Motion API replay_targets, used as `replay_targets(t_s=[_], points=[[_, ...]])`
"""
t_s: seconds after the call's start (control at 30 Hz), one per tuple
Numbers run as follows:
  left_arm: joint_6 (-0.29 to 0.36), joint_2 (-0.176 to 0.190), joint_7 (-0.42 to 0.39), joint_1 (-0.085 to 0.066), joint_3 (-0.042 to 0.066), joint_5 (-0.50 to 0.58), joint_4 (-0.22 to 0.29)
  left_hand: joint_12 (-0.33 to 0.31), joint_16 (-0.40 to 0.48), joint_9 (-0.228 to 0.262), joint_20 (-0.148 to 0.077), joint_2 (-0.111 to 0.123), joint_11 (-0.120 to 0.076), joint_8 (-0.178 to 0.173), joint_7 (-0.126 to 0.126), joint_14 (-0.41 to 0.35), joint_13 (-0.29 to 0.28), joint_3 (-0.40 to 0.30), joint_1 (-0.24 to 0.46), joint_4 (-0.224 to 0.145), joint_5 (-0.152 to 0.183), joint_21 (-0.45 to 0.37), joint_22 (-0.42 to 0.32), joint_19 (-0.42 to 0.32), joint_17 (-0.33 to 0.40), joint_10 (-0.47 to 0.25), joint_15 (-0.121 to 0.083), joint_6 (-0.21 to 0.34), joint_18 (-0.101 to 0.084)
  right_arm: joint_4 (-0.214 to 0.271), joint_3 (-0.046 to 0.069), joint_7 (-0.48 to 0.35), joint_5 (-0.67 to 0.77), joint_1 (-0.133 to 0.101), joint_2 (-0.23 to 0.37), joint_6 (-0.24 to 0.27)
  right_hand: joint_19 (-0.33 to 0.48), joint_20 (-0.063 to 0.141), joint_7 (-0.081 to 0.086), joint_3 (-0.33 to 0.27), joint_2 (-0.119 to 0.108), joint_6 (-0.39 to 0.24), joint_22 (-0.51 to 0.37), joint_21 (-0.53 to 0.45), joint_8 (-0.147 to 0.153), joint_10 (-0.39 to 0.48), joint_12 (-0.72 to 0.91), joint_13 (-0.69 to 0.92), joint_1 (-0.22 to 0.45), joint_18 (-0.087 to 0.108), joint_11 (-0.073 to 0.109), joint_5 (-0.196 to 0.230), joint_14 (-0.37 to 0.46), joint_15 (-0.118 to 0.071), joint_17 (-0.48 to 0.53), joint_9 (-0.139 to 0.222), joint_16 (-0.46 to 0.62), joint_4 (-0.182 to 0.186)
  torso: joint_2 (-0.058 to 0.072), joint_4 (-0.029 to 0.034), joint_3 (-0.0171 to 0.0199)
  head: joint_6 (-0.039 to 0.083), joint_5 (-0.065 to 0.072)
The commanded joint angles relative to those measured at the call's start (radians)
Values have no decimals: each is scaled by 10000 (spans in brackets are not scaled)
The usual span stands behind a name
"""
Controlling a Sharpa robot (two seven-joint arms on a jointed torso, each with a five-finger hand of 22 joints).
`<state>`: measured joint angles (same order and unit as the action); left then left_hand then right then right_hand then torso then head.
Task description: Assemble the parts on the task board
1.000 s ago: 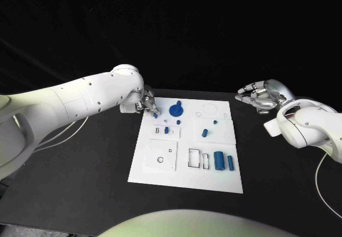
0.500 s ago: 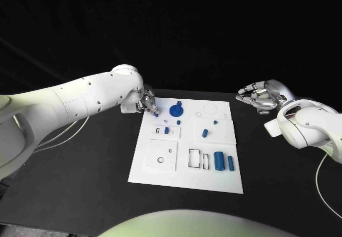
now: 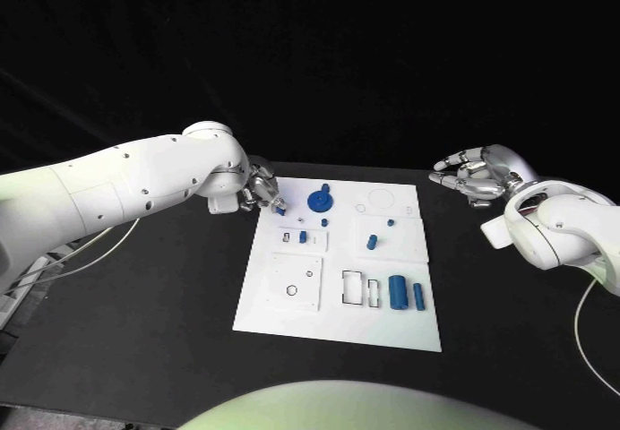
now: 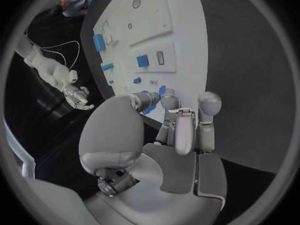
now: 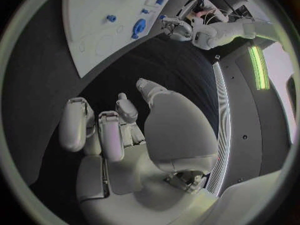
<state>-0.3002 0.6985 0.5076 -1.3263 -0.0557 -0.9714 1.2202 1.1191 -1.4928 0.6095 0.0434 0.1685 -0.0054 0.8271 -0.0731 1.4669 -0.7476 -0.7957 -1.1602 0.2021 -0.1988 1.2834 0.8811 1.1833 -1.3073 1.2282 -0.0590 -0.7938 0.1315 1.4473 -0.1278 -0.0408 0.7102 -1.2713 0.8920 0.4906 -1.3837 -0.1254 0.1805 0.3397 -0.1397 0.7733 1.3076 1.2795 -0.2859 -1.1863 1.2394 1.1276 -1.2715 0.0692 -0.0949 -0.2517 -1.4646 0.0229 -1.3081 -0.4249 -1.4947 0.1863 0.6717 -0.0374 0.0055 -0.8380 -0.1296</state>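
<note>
Two hands matter: your left hand (image 3: 262,192) pinches a small blue part (image 3: 279,207) at the task board's (image 3: 339,322) far corner. Seat it next; your right hand (image 3: 474,177) hangs curled, holding nothing.

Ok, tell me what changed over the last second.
The left arm's elbow swung outward, away from the task board, while the left hand stayed at the board's far left corner, by the large blue part. The right hand stayed off the board's far right, holding nothing. The parts did not move.
</note>
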Motion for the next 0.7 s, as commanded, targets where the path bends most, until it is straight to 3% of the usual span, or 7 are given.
replay_targets(t_s=[0.03, 0.2, 0.33, 0.7], points=[[615, 254, -221, 8, 13, 415, 543, 18, -62, -15, 3, 6, -23, 72, 19, 616, 8, -1878, 160, -1813, -140, 91, 83, 115, -912, 102, -79, -100, 3, -6, 0, -36, 57, 5, 14, -42, 53, 28, 0, -12, -56, -52, 304, -69, -10, 17, -37, -6, -24, 111, 0, -43, -584, -47, -748, -14, 36, 47, -35, 64, 5, -23, 11], [1014, 768, -504, 176, 14, 258, 1438, 67, -66, -64, -31, 84, -65, 124, 62, 623, -53, -1992, 345, -1984, -432, 236, 327, 238, -922, 243, -114, -205, -37, -19, -6, -39, 56, 15, 23, -41, 53, 28, 0, -12, -56, -52, 304, -69, -10, 17, -37, -6, -24, 111, 0, -43, -584, -47, -748, -14, 36, 47, -61, 91, 7, -64, 30], [1247, 1002, -709, 340, 14, -76, 1851, 101, -68, -83, -42, 113, -80, 137, 78, 625, -100, -2014, 394, -2035, -524, 304, 458, 307, -925, 304, -126, -245, -60, -22, -9, -40, 54, 28, 36, -40, 63, 30, -1, -21, -60, -58, 286, -96, -29, 14, -34, -8, -12, 116, 1, -55, -586, -48, -750, -16, 38, 66, -55, 90, 4, -57, 1], [1520, 1109, -907, 671, -5, -722, 2191, 147, -68, -146, -76, 171, -117, 158, 115, 628, -160, -2066, 518, -2152, -831, 427, 659, 405, -927, 421, -159, -346, -93, -17, -13, -40, 52, 47, 53, -40, 63, 30, -1, -21, -60, -58, 286, -96, -29, 14, -34, -8, -12, 116, 1, -55, -586, -48, -750, -16, 38, 66, -30, 69, -1, -73, -49]])
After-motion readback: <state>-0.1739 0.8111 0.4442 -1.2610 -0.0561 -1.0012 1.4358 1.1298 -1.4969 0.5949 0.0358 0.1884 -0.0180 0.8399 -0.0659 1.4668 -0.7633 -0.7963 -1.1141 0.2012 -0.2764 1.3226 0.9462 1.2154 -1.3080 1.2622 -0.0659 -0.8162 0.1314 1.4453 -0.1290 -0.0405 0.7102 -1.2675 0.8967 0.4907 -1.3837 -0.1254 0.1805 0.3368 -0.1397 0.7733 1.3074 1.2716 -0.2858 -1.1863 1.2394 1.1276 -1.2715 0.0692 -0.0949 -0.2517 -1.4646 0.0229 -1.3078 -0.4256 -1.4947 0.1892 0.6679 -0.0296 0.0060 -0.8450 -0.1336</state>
